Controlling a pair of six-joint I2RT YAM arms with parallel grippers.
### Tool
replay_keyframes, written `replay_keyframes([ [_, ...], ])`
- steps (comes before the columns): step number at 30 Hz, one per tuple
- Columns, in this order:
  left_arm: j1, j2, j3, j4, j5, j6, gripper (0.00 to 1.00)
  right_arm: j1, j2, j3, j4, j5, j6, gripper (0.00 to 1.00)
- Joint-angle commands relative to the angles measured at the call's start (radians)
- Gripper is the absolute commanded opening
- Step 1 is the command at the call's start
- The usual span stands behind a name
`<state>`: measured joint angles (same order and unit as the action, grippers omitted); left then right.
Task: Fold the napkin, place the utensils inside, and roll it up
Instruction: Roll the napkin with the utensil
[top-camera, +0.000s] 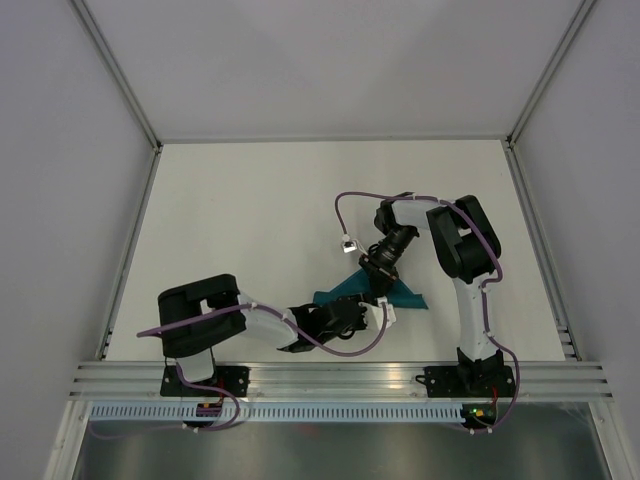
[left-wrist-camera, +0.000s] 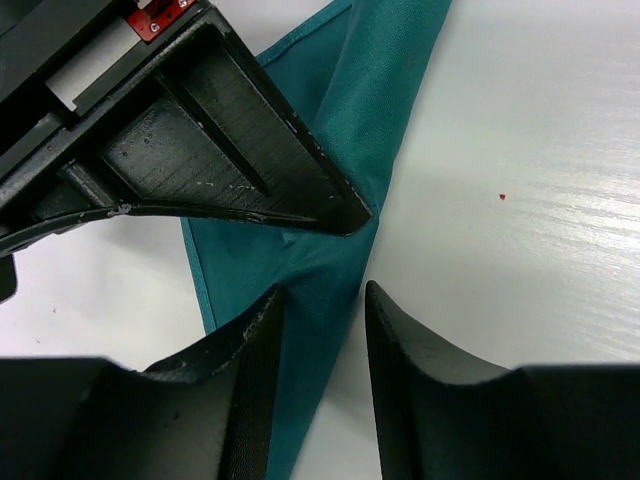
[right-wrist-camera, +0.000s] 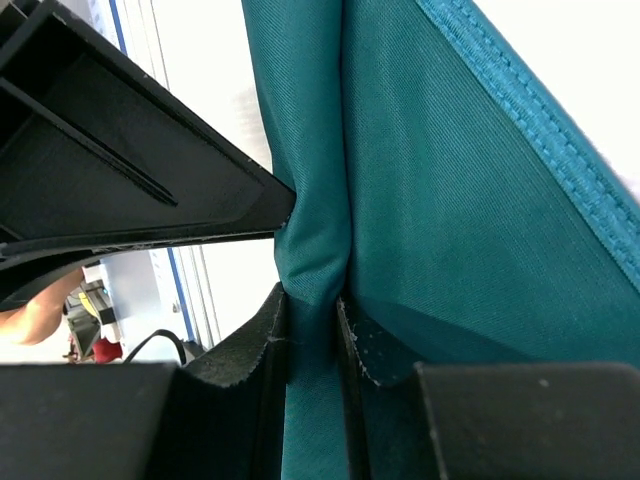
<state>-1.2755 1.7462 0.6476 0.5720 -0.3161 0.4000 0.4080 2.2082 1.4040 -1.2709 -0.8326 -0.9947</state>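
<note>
Teal soft cloth napkin (top-camera: 408, 297), bunched up on the white table (top-camera: 250, 220) near the front. My right claw (right-wrist-camera: 312, 312) is clamped tight on a fold of it. My left claw (left-wrist-camera: 322, 300) is spread apart, straddling the cloth's edge without pinching.

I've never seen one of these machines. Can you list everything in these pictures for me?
napkin: one, teal, folded, on the table between the two grippers.
table: one, white, under everything.
red speck: one, tiny, on the table beside the napkin.
rail: one, silver, along the table's near edge.
cables: purple, looping along both arms.
left gripper: one, black, fingers apart astride the napkin.
right gripper: one, black, shut on a napkin fold.
</note>
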Motion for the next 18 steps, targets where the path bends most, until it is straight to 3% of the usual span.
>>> replay_keyframes([
  [1,-0.008,0.047,0.029,0.034,-0.009,0.079,0.44,0.002,0.065,-0.008,0.173,0.187,-0.071,0.14],
  [12,-0.077,0.128,0.001,0.198,-0.193,0.201,0.48,-0.001,0.077,0.006,0.160,0.185,-0.071,0.14],
  [18,-0.076,0.157,0.007,0.187,-0.176,0.237,0.48,-0.001,0.085,0.012,0.153,0.182,-0.073,0.14],
])
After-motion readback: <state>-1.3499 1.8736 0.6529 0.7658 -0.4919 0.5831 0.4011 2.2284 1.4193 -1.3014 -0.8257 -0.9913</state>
